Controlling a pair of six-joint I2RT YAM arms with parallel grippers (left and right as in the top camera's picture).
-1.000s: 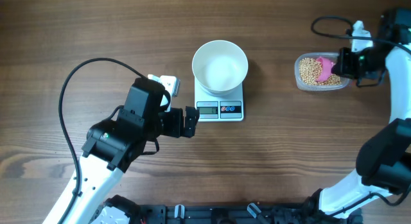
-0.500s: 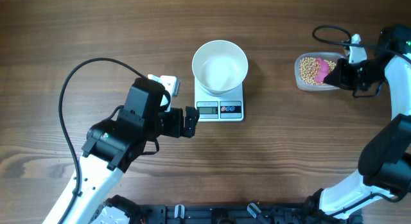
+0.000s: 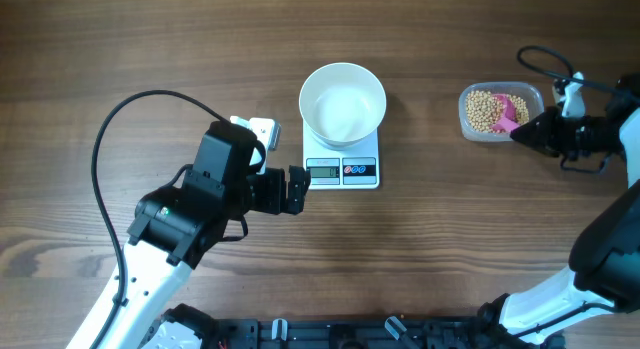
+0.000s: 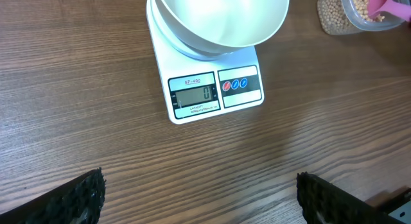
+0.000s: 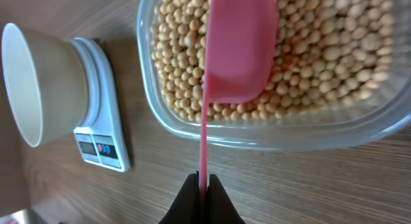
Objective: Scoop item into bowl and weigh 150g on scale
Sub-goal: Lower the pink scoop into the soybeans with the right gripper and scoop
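Zero beans [image 5: 173, 76] in the bowl [image 3: 343, 101], scale [image 4: 215, 89] reading nought; all scooping lies ahead. My right gripper [image 5: 203, 185] pinches the pink scoop [image 5: 239, 44] over the tub [image 5: 282, 137]; left gripper [image 3: 298, 192] hangs wide open.

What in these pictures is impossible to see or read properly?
- Overhead: scale, digits too small to read.
- Left wrist: bowl, far rim cut off by top edge.
- Right wrist: scoop, inside not showing; beans in it unknown.
- Overhead: white object, half hidden by left arm.
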